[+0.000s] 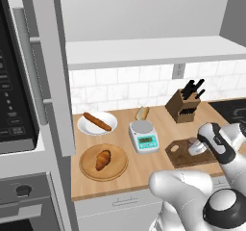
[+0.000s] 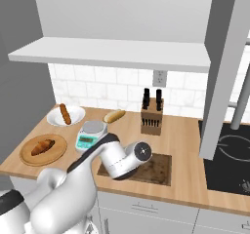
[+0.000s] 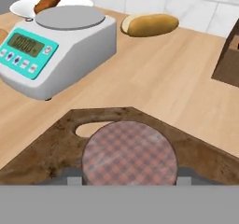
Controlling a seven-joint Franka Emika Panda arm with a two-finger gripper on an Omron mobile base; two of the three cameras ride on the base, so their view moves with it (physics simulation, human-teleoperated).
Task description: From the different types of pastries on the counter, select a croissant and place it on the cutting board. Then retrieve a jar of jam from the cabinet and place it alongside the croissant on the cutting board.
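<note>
The kitchen scale (image 3: 51, 45) shows a teal display with digits too blurred to read; no other writing is legible. The gripper (image 3: 130, 183) is closed on the jar of jam (image 3: 130, 158) (its round lid a reddish checked pattern), held low over the handle end of the cutting board (image 2: 158, 167), a dark, rough-grained wooden slab with a hole. The croissant (image 1: 103, 159), ridged and golden-brown, lies on the round light-wood plate (image 1: 86, 170) at the near left. The stick-shaped pastry (image 1: 97, 121) rests on a white plate (image 1: 85, 126); the pale bun (image 3: 150, 24) lies beyond the scale.
</note>
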